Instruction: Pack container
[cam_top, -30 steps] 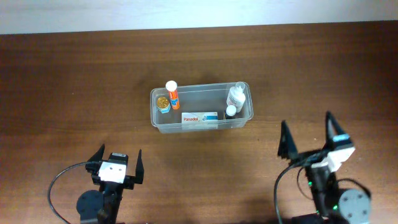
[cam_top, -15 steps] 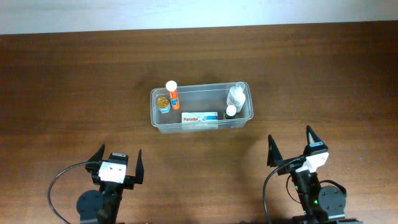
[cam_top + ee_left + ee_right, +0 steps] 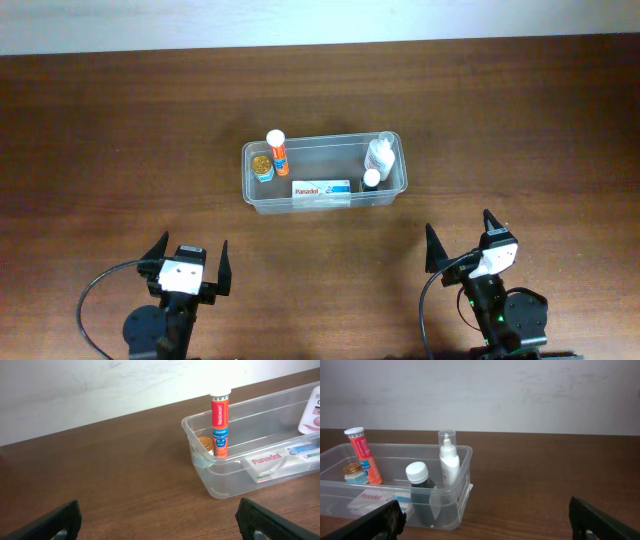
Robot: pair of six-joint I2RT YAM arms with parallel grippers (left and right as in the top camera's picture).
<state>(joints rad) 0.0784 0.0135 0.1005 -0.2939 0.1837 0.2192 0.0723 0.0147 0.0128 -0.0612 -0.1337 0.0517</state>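
Both pincers were empty and spread wide: left gripper (image 3: 192, 250) and right gripper (image 3: 459, 235) hung well above the wood at the near edge of the table (image 3: 100, 120). The container (image 3: 325, 160) stood mid-table, well apart from both and slightly nearer the right one.

It held an orange tube (image 3: 278, 152) and a small jar (image 3: 262, 166) at the left end, a flat box (image 3: 321, 188) along the near wall, and a spray bottle (image 3: 378, 155) and a capped bottle (image 3: 371, 178) at the right end. No loose item showed on the wood, so packing looked done (or close to it).

Risks from here:
- The tube and spray bottle stood taller than the rim. A finger sweeping low over the tub would likely clip one and tip it out.
- The tub looked light. A nudge on a wall would probably slide it rather than stop the arm.
- The clear walls were hard to read from the wrist views, so a misjudged approach to the near rim was plausible.
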